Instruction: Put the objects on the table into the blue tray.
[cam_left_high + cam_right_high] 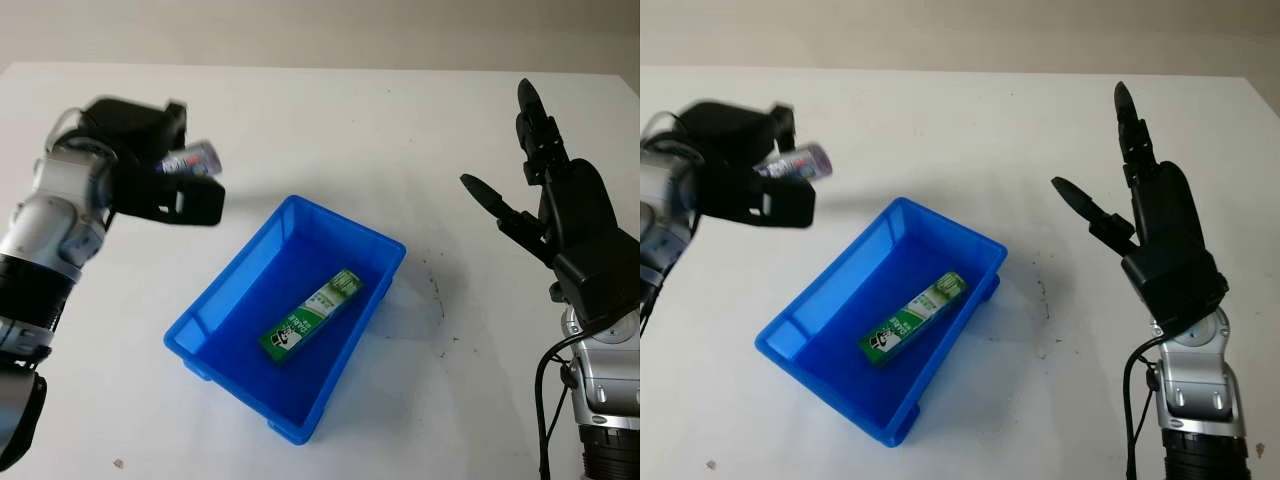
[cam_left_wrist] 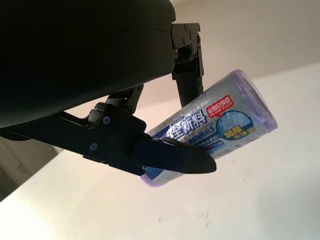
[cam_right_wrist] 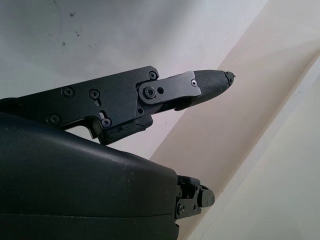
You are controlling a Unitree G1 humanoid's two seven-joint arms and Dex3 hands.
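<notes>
My left hand (image 1: 172, 185) is raised above the table at the left, beyond the tray's far left corner, shut on a pale purple-and-white roll pack (image 1: 193, 160) with printed labels. The left wrist view shows the roll (image 2: 220, 127) clamped between my black fingers (image 2: 170, 155). The blue tray (image 1: 215, 300) sits in the middle of the white table, turned diagonally. Inside it a green and white box (image 1: 312, 314) lies flat. My right hand (image 1: 545, 215) is held up at the right, open, well clear of the tray.
The white table (image 1: 400, 130) extends all around the tray. Small dark scuff marks (image 1: 437, 290) dot the surface to the right of the tray. A black cable (image 1: 548, 400) hangs beside my right forearm.
</notes>
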